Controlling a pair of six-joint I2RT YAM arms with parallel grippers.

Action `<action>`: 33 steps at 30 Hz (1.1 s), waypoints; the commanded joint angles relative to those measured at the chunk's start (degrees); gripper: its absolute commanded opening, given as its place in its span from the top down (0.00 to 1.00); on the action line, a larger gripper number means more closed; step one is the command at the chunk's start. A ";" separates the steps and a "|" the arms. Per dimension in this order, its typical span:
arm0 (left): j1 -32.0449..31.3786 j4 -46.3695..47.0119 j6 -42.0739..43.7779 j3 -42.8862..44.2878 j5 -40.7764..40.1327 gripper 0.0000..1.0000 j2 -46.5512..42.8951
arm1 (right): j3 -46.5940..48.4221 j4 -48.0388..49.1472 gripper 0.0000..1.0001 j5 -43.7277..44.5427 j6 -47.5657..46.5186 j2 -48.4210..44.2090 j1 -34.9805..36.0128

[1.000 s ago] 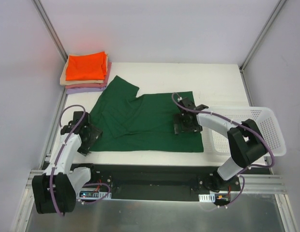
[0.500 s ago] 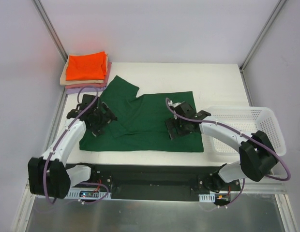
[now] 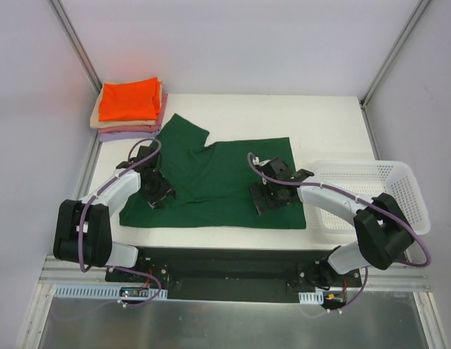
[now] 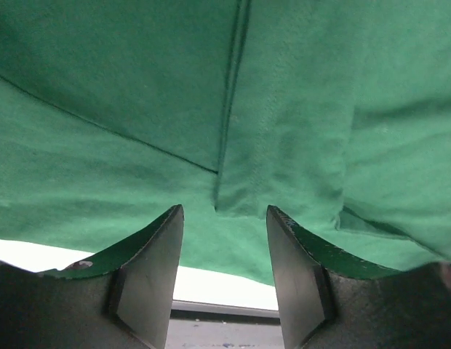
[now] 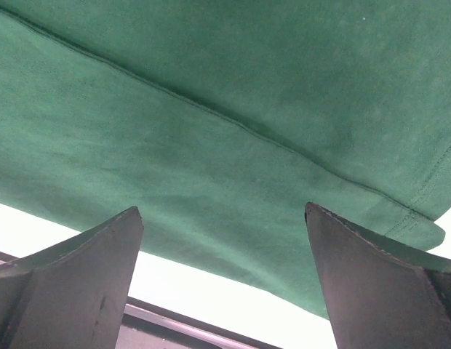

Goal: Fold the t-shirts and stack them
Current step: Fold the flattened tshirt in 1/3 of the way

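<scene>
Left gripper closing, right gripper open above the dark green t-shirt (image 3: 211,182)

The shirt is spread at mid-table (image 3: 320,123). The left gripper (image 3: 157,190) is held, fingers parted, over its layered left part. The right gripper (image 3: 271,198) is held wide apart near the front hem, nothing grasped.

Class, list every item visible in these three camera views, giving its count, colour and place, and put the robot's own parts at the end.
green t-shirt: one, dark green, spread across the middle of the table.
folded t-shirts: four, orange on top, then beige, pink and lavender; stacked at the far left corner.
basket: one, white mesh, at the table's right edge.
table: one, white.
left arm: one, white and black, near left.
right arm: one, white and black, near right.
left pincer: one, black, partly open over the green t-shirt.
right pincer: one, black, open over the green t-shirt.
</scene>
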 commanded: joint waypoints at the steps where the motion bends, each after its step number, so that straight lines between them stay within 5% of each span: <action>1: -0.85 0.28 -0.86 0.16 -3.47 0.54 2.70 | -1.26 1.41 0.04 0.68 -0.99 -0.03 -0.22; 8: -0.94 0.72 -0.95 1.57 -3.30 0.64 9.04 | -1.53 1.41 0.04 1.47 -0.81 -0.03 -0.13; 33: -1.73 -1.92 -2.62 2.62 -1.10 0.66 5.69 | -0.74 -0.70 0.04 3.22 -0.64 3.22 -0.31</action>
